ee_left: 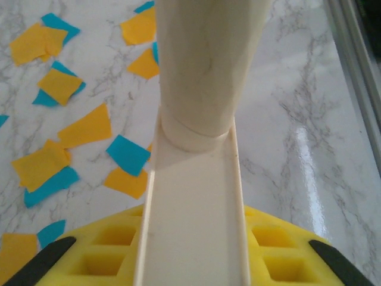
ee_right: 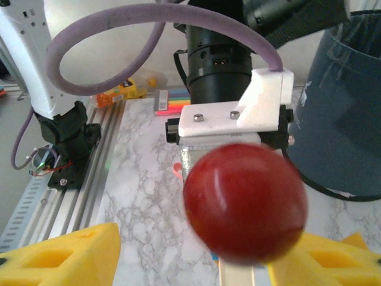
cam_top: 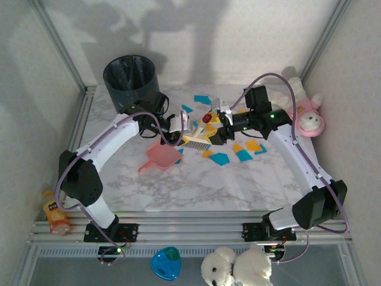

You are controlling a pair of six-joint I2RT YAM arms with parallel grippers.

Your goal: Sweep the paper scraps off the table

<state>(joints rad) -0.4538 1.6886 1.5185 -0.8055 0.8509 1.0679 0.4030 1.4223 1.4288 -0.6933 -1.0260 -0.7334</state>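
Scraps [cam_top: 220, 158] are lying scattered mid-table [cam_top: 196, 187], right of the dustpan [cam_top: 159, 158]. Left gripper [ee_left: 193, 256] is clamping the brush [ee_left: 202, 77] head tight. Right gripper [ee_right: 196, 256] is straddling a red knob [ee_right: 244, 199], jaws partly apart — contact not discernible. Bin [cam_top: 131, 80] is standing far left.

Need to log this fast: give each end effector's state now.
Left end effector: closed on the brush head.
Right end effector: open, straddling the brush, not gripping it.
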